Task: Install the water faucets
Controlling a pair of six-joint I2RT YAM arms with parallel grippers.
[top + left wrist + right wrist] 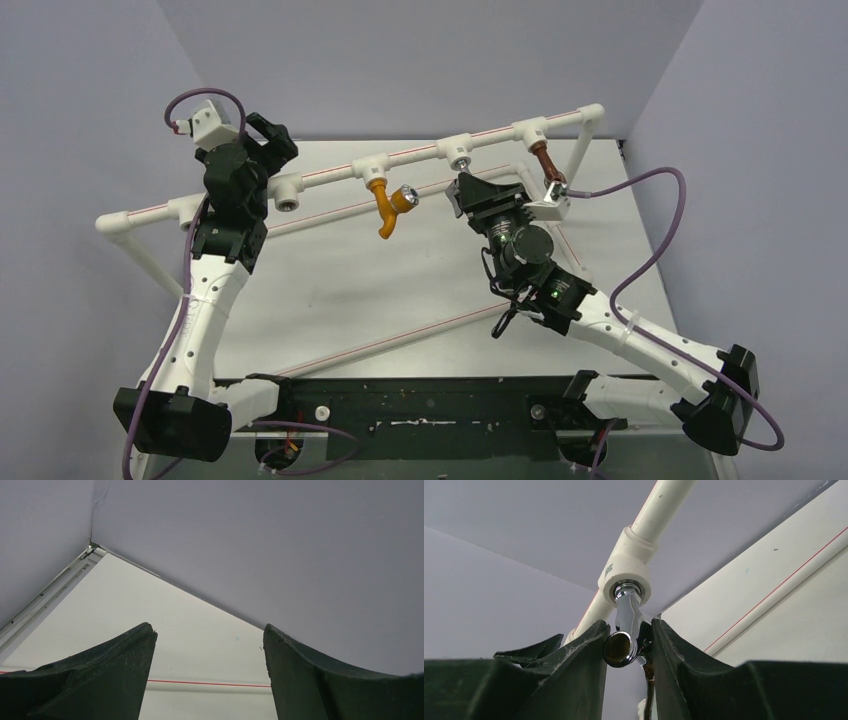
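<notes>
The silver faucet (625, 622) sits with its stem in a white tee fitting (626, 575) of the raised pipe; it also shows in the top view (460, 159). My right gripper (629, 640) is opening around its chrome body; in the top view the right gripper (466, 190) is just below that tee. The orange faucet (389, 206) with its chrome knob hangs from the tee to the left. The brown faucet (546, 163) hangs from the tee to the right. My left gripper (210, 635) is open and empty; in the top view the left gripper (268, 135) is held high at the back left.
An open tee fitting (289, 197) with nothing in it sits on the pipe beside the left arm. The white pipe frame (600, 112) with red stripes spans the back of the table. A lower pipe (210, 685) runs under the left fingers. Grey walls close in behind.
</notes>
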